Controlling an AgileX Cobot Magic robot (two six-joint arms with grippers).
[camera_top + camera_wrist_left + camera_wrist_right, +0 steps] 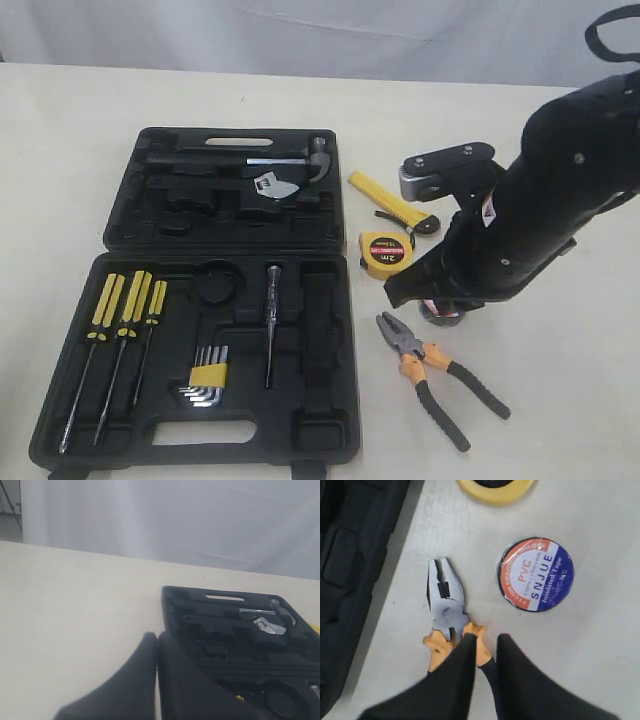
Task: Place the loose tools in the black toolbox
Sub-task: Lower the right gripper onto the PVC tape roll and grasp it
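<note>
The black toolbox (215, 290) lies open on the left of the table. Right of it lie the yellow utility knife (388, 201), the yellow-black tape measure (385, 252) and the orange-black pliers (432, 372). The dark tape roll (536, 574) with its white-red-blue label lies flat beside the pliers (445, 605); in the exterior view only its edge (441, 315) shows under my right arm (545, 200). My right gripper (485, 639) hovers over the pliers' orange handles, slightly open, holding nothing. My left gripper (157, 637) is shut and empty beside the toolbox (240, 640).
In the toolbox sit a hammer (290, 158), yellow-handled screwdrivers (125, 300), hex keys in a yellow holder (207, 378) and a slim tester screwdriver (272, 320). A round recess (220, 283) in the lower tray is bare. A white curtain hangs behind the table.
</note>
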